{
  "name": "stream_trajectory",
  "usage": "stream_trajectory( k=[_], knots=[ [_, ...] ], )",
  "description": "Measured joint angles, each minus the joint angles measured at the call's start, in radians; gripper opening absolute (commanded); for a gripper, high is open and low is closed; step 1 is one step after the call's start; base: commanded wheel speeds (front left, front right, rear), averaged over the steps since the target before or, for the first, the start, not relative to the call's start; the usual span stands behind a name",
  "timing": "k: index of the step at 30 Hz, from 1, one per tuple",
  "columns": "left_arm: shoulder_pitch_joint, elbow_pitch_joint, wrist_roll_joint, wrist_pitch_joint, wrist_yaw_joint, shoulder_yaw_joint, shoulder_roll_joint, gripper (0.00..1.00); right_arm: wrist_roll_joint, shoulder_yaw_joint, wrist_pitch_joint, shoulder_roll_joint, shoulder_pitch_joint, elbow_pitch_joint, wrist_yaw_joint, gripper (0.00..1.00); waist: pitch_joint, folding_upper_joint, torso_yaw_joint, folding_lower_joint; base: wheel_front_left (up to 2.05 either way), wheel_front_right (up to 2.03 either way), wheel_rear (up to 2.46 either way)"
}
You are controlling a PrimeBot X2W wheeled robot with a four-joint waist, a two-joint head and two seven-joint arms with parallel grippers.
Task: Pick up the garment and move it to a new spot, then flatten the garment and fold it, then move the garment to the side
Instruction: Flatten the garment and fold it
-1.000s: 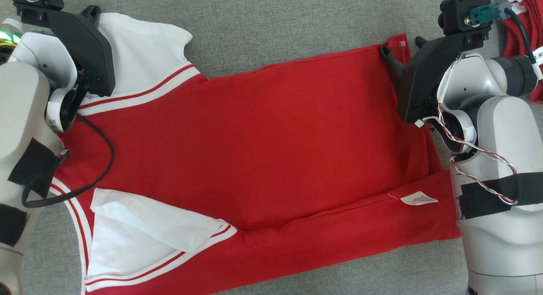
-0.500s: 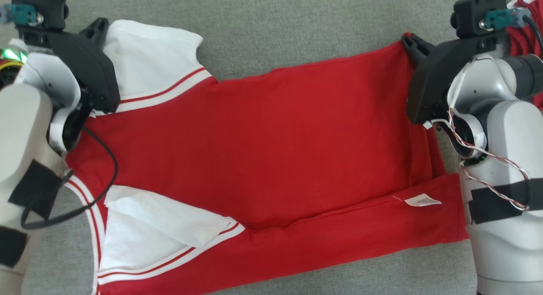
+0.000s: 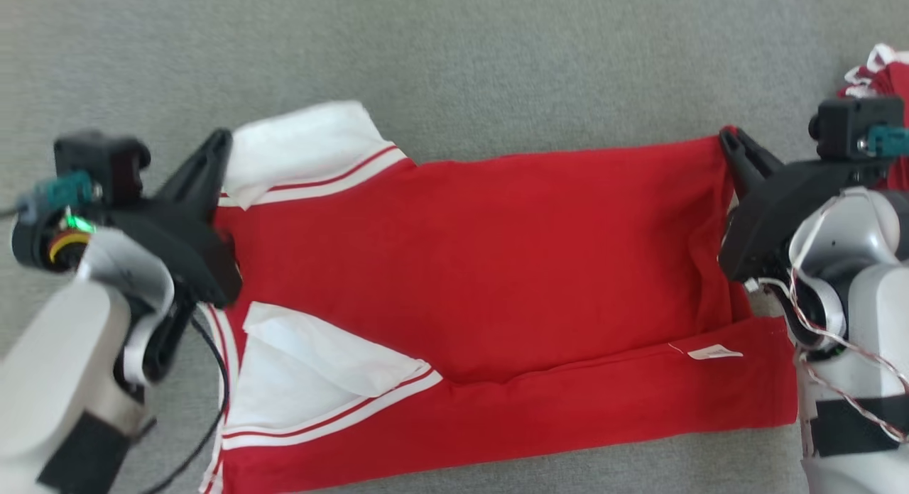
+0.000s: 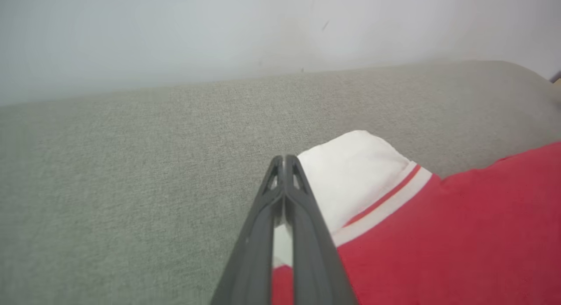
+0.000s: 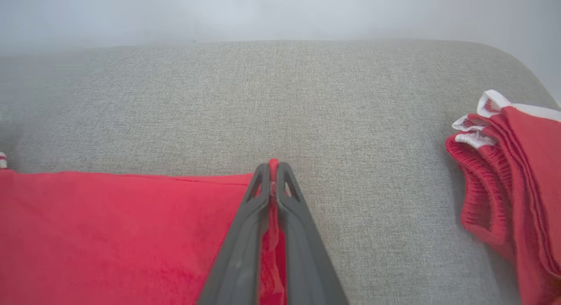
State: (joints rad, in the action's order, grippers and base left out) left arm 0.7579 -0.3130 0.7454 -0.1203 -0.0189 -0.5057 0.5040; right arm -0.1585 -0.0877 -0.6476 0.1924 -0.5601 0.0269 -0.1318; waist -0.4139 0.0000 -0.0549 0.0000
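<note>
Red jersey shirt with white sleeves and red-striped white trim lies spread lengthwise across the grey woven upholstered surface, sleeves toward the robot's left and hem toward its right. Its near long edge is turned over onto the body, showing a small white care label, and the near sleeve lies folded in on top.

The 2 far corners are each pinched. The left gripper has its dark fingers pressed together on the edge of the far white sleeve; the left wrist view shows white cloth between them. The right gripper has its fingers closed on the far hem corner, with a sliver of red fabric between the tips in the right wrist view.

Holding both far corners at once likely keeps that edge taut and straight, so it can be carried toward the near edge as 1 even fold.

Well apart to the right sits a pile of red garments with white trim, probably pieces set aside.
</note>
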Motion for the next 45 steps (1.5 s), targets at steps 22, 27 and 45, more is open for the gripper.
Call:
stream_trajectory(
  k=[22, 27, 45],
  knots=[
    [-0.541, 0.39, 0.054, 0.093, 0.199, -0.031, -0.003, 0.0, 0.049, -0.163, 0.06, -0.07, 0.331, -0.078, 0.0, 0.0, 0.147, 0.0, 0.073, -0.0002, 0.0, 0.0, 0.0],
    [-0.598, 0.419, 0.069, 0.094, 0.226, -0.029, -0.009, 0.0, 0.066, -0.18, 0.052, -0.077, 0.359, -0.084, 0.0, 0.0, 0.158, -0.0001, 0.081, -0.0001, 0.0, 0.0, 0.0],
    [-0.707, 0.42, 0.09, 0.04, 0.286, -0.074, 0.006, 0.49, 0.071, -0.211, -0.031, -0.124, 0.486, -0.128, 0.0, 0.35, 0.201, -0.0001, 0.095, 0.0, 0.0, 0.0, 0.0]
  ],
)
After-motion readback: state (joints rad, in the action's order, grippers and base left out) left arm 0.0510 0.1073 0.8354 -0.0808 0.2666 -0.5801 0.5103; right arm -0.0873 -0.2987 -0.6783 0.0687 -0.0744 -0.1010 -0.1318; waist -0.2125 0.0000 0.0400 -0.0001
